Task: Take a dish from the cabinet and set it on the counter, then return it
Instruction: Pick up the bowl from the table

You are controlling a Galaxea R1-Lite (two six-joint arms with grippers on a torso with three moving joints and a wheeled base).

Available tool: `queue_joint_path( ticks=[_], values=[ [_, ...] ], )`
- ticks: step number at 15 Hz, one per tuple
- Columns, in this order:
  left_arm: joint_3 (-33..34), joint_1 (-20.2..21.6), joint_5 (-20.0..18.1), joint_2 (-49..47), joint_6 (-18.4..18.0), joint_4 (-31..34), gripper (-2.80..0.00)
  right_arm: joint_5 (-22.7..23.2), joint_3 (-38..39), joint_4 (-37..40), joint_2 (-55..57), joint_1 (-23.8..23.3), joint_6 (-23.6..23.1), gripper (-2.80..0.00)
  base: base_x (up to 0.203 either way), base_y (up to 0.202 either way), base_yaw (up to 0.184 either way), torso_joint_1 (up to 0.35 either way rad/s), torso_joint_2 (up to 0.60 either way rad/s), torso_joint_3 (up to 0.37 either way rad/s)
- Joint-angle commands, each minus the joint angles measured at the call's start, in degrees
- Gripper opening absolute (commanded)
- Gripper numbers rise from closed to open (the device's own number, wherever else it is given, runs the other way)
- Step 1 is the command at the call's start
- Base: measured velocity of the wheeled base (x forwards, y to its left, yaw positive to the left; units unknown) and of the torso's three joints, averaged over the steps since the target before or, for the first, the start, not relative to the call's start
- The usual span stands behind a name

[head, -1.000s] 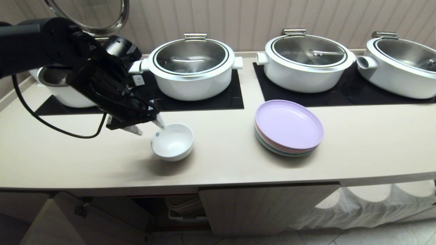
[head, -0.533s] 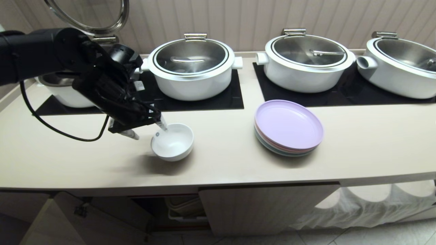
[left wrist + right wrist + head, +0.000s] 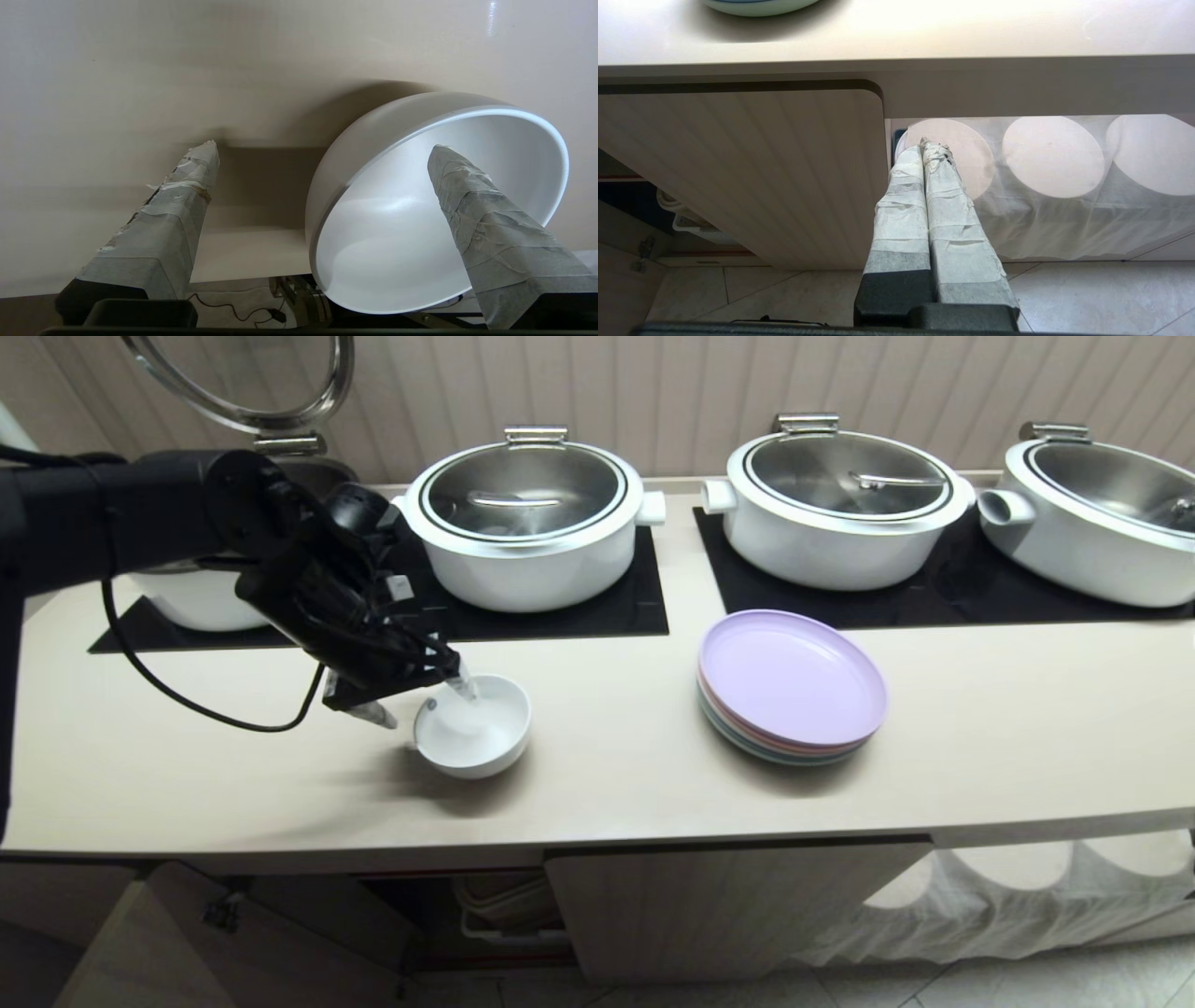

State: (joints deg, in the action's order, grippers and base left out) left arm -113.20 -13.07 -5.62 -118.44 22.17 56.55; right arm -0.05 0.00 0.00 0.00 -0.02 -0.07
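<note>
The dish, a small white bowl, stands upright on the cream counter in front of the left hob panel. My left gripper comes down on it from the left and is open. One taped finger reaches inside the bowl and the other hangs outside it, so the near rim lies between them with a clear gap. The left wrist view shows the same, with the dish and the left gripper over the counter. My right gripper is shut and parked low before the cabinet door.
A stack of pastel plates sits right of the bowl. Three lidded white pots stand on the hobs behind, and an open pot at far left. Below, a cabinet door hangs open beside the shut one.
My left gripper has opened wider and slid a little to the right, so one finger now reaches further into the bowl. The bowl has stayed in place.
</note>
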Motion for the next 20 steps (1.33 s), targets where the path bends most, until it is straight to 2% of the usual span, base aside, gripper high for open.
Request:
queue_joint_path(
  ticks=[1,16,17,18,20],
  values=[
    [0.0,-0.02,0.08,-0.96,0.13,0.31,0.0,-0.04,0.0,0.0,0.0,0.02,-0.01,-2.8,0.0,0.0,0.0,0.0,0.0,0.0],
    [0.09,-1.15,-0.09,-1.88,0.24,-0.02,0.0,-0.04,0.0,0.0,0.0,0.02,-0.01,-2.8,0.0,0.0,0.0,0.0,0.0,0.0],
    [0.09,-1.25,-0.09,-1.88,0.24,-0.21,-2.61,-0.04,0.0,0.0,0.0,0.02,-0.01,-2.8,0.0,0.0,0.0,0.0,0.0,0.0],
    [0.09,-1.25,-0.09,-1.89,0.24,-0.21,-2.8,-0.04,0.0,0.0,0.0,0.02,-0.01,-2.8,0.0,0.0,0.0,0.0,0.0,0.0],
    [0.08,-1.25,0.25,-2.49,0.16,-0.23,-2.8,-0.04,0.0,0.0,0.0,0.02,-0.01,-2.8,0.0,0.0,0.0,0.0,0.0,0.0]
  ],
)
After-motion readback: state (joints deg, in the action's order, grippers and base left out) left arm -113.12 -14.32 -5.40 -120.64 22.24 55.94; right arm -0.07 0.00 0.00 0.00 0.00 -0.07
